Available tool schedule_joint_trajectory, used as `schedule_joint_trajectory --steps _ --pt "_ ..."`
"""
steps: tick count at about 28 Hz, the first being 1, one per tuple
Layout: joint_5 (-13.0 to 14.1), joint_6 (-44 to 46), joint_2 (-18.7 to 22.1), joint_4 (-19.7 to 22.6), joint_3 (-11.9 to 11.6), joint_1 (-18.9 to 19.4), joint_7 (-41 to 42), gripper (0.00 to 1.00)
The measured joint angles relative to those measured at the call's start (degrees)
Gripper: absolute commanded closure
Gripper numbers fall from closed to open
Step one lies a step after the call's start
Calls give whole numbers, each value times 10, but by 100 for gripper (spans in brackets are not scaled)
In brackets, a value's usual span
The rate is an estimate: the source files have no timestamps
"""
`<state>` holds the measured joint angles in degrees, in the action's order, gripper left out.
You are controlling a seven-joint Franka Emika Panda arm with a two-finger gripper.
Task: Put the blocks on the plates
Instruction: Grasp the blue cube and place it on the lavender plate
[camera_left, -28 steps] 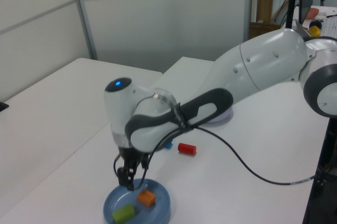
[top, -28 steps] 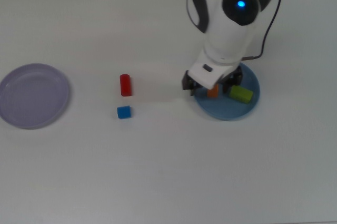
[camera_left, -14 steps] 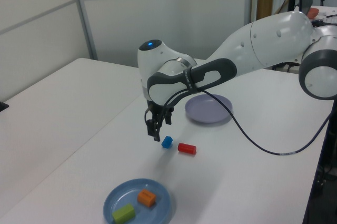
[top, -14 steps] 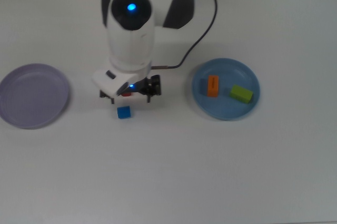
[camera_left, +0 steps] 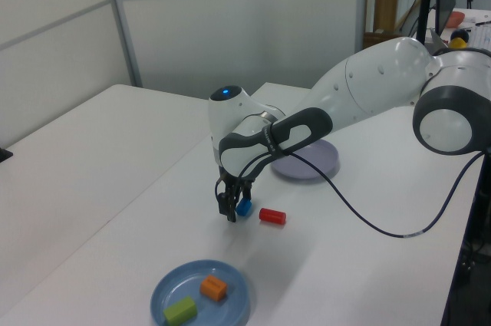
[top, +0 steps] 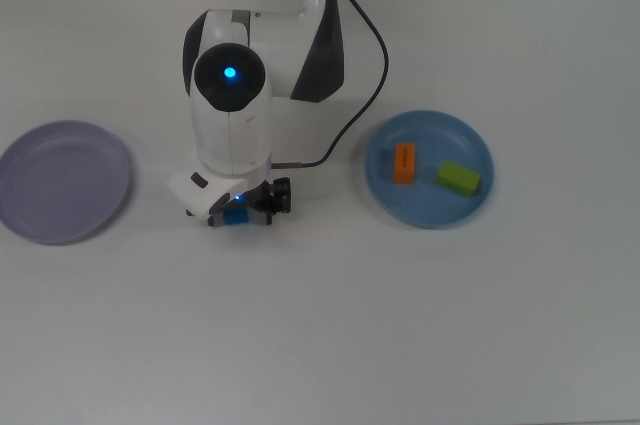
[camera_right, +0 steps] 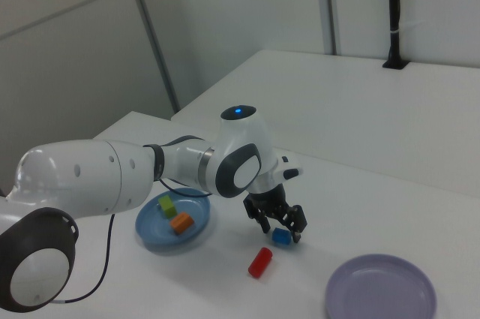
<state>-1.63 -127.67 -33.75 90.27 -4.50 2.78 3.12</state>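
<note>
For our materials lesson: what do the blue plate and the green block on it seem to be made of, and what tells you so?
Blue plate: probably plastic, smooth and matte; even colour, thin raised rim, no glare. Green block: likely painted wood or plastic; flat solid colour, crisp edges, no visible grain. Neither can be settled by look alone.

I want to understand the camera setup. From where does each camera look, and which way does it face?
Top view: overhead, facing straight down at the table; shows the arm and gripper over the blue cube.
Left view: from beyond the blue plate, raised, facing the lavender plate; shows most of the arm.
Right view: from beyond the lavender plate, raised, facing the opposite way; shows the arm.
The left and right views share the red cylinder.
</note>
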Motion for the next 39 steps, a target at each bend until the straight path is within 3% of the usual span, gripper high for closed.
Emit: schedule_joint_trajectory --steps 5,27,32,39 --pt "13 -1 1 -4 0 -10 0 100" --pt "13 -1 12 -14 -2 -21 0 100" --pt "11 -1 30 -15 -5 -54 2 100" --pt "10 -1 31 -25 -7 -148 65 100"
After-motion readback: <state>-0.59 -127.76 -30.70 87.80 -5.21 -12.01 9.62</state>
